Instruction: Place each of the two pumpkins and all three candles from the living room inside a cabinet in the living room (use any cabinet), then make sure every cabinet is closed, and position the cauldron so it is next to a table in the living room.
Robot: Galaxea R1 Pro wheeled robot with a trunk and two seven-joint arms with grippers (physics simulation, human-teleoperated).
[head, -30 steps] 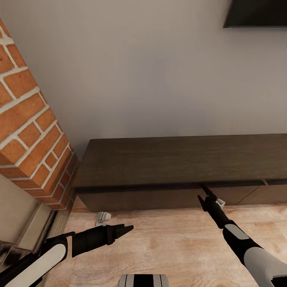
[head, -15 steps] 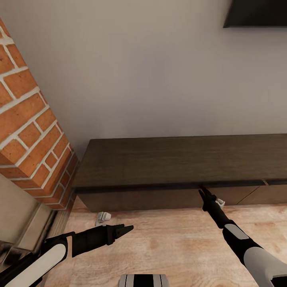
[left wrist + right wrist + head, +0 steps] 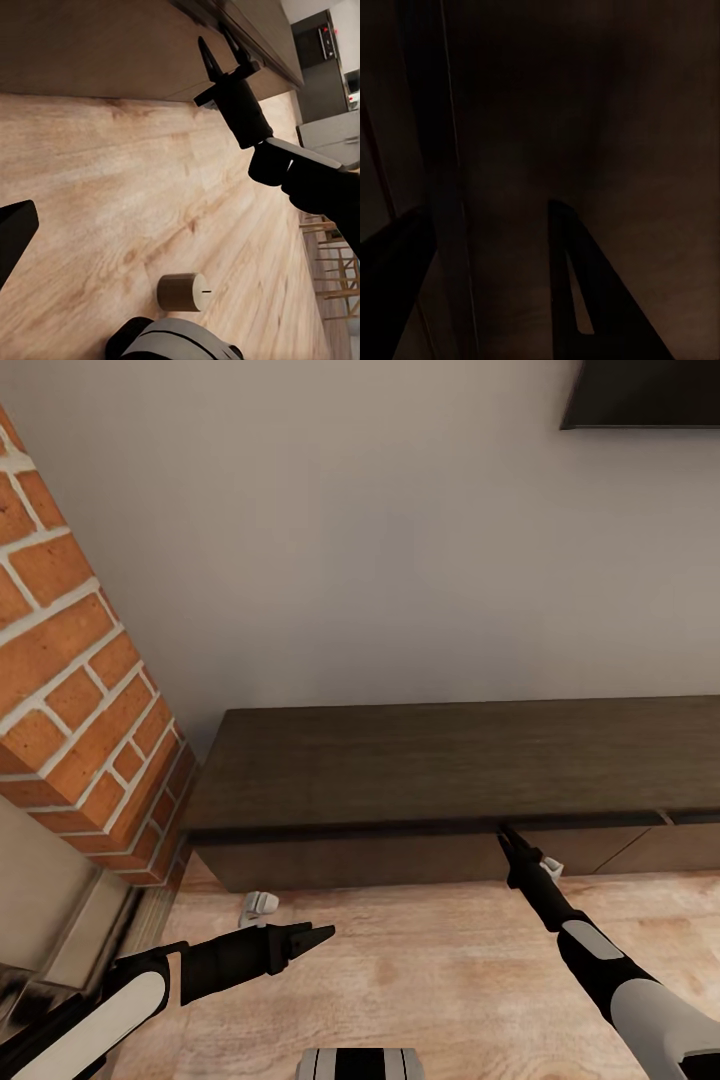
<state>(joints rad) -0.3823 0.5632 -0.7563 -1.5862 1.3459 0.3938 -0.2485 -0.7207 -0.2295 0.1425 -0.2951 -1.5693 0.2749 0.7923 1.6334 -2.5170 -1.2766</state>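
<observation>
The long dark brown cabinet (image 3: 430, 760) runs along the wall, and the drawer fronts in sight are shut. My right gripper (image 3: 510, 836) is open, its fingertips at the top edge of a drawer front. The left wrist view shows that open right gripper (image 3: 216, 41) against the cabinet (image 3: 90, 45). In the right wrist view its gripper (image 3: 487, 214) nearly touches the dark cabinet front (image 3: 585, 112). My left gripper (image 3: 325, 934) hangs open and empty over the floor. A beige candle (image 3: 182, 292) stands upright on the floor beside my base (image 3: 172, 341).
A red brick chimney (image 3: 70, 690) with a stone-coloured fireplace (image 3: 50, 900) below stands close on the left. A dark screen (image 3: 640, 390) hangs on the wall, top right. Pale wood floor (image 3: 430, 960) lies before the cabinet. Chairs (image 3: 330, 255) stand far off.
My right gripper has edged slightly left along the drawer's top edge. The left arm and the camera have not moved.
</observation>
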